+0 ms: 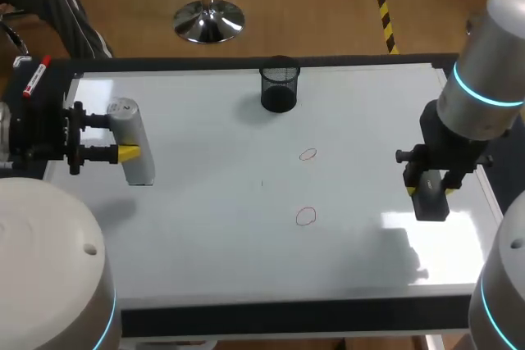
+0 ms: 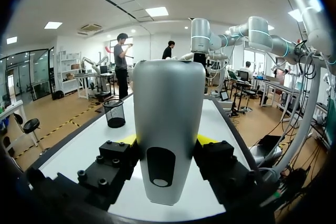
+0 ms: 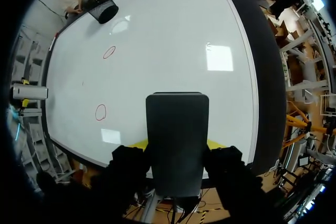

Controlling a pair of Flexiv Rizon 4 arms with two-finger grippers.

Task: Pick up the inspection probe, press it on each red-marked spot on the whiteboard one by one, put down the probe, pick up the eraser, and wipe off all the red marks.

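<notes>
Over the whiteboard: left end effector is clamping the probe at its left side, and right end effector is clamping the eraser at right. Risk: both arms crowding the 2 red marks mid-board and colliding, or the eraser wiping them unprobed.

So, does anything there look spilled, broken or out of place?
Nothing stands out. The mesh cup stands upright, both red rings are unsmudged on the whiteboard, the left gripper holds the grey probe and the right gripper the dark eraser.
</notes>
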